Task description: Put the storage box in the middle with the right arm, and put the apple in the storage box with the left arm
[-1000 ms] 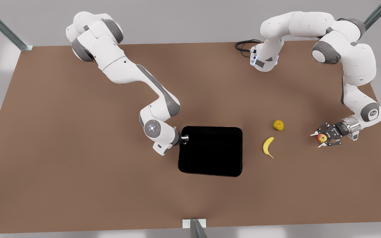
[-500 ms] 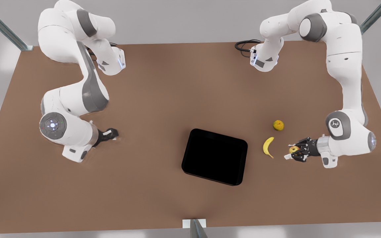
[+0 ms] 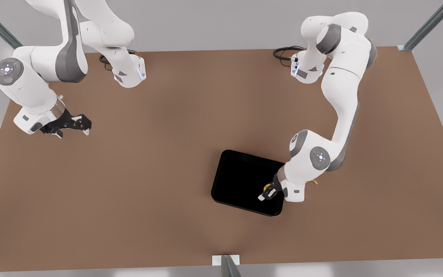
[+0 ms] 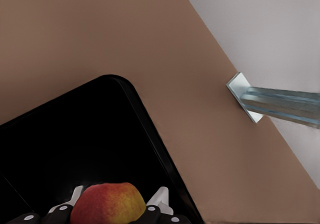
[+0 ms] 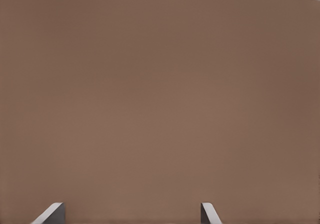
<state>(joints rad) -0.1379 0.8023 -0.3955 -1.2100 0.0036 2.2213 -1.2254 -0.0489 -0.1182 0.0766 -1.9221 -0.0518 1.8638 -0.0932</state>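
Front view: I saw the storage box [image 3: 240, 181], glossy black, sitting slightly skewed near the table's [image 3: 167, 154] middle, a bit toward the front view's right. The left gripper [image 3: 267, 191] was over the box's corner on the front view's right, inside the rim, w/ the apple [image 3: 269, 188] just a small yellowish speck between its fingers; the left arm [image 3: 337, 92] bent down to it from its base at the far edge. A sliver of yellow [image 3: 314, 182] peeked out from under that arm's wrist, couldn't tell what it was. The right gripper [image 3: 76, 124] hung well apart from the box, near the table edge on the front view's left, fingers spread and nothing between them; that arm was idle there. A black cable [image 3: 283, 52] lay coiled beside the left arm's base. Left wrist view: I had the red-and-yellow apple [image 4: 108, 204] pinched between the white fingertips [image 4: 159, 198], above the box's black floor [image 4: 75, 139], close to its rounded corner, w/ brown table and a metal frame bracket [image 4: 245, 96] beyond. Whether the apple touched the floor, couldn't tell. Right wrist view: two pale fingertips [image 5: 207, 212] set wide apart over bare brown table [image 5: 160, 94], gripping nothing.
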